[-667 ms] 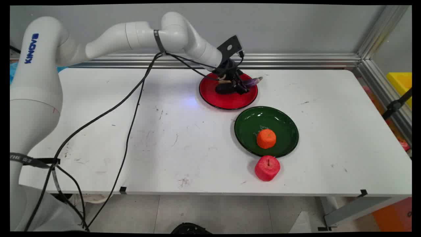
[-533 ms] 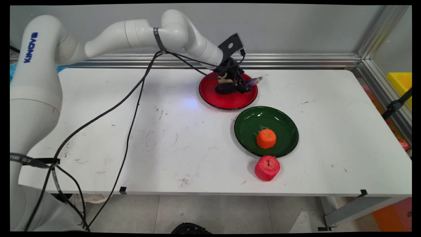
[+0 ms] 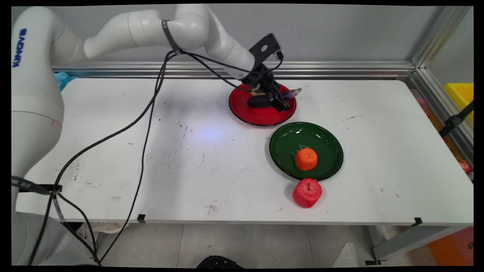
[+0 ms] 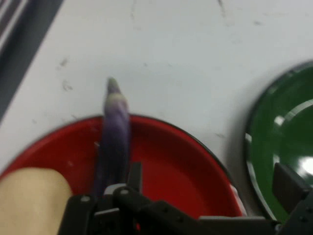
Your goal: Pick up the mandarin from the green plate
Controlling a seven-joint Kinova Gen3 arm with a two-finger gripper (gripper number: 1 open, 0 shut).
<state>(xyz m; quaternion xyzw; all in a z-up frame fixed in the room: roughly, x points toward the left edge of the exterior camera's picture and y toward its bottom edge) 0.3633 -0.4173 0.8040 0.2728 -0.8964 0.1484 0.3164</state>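
Note:
A purple eggplant (image 3: 290, 93) lies on a red plate (image 3: 254, 115) at the back of the white table, its pale tip reaching past the plate's right rim. My gripper (image 3: 277, 101) hangs just over the plate at the eggplant's middle. In the hand view the eggplant (image 4: 116, 132) runs up along the outer side of the left finger (image 4: 134, 175). The right finger (image 4: 288, 185) stands far off, so the gripper (image 4: 210, 182) is open with only bare red plate (image 4: 186, 161) between its fingers.
A green plate (image 3: 287, 145) with an orange (image 3: 306, 159) on it stands just in front and to the right of the red one. A red apple (image 3: 307, 193) sits on the table before it. Black cables hang from the arm over the table's left half.
The arm has lifted and swung a little; the gripper shifted slightly right over the red plate. The eggplant stays lying on the plate.

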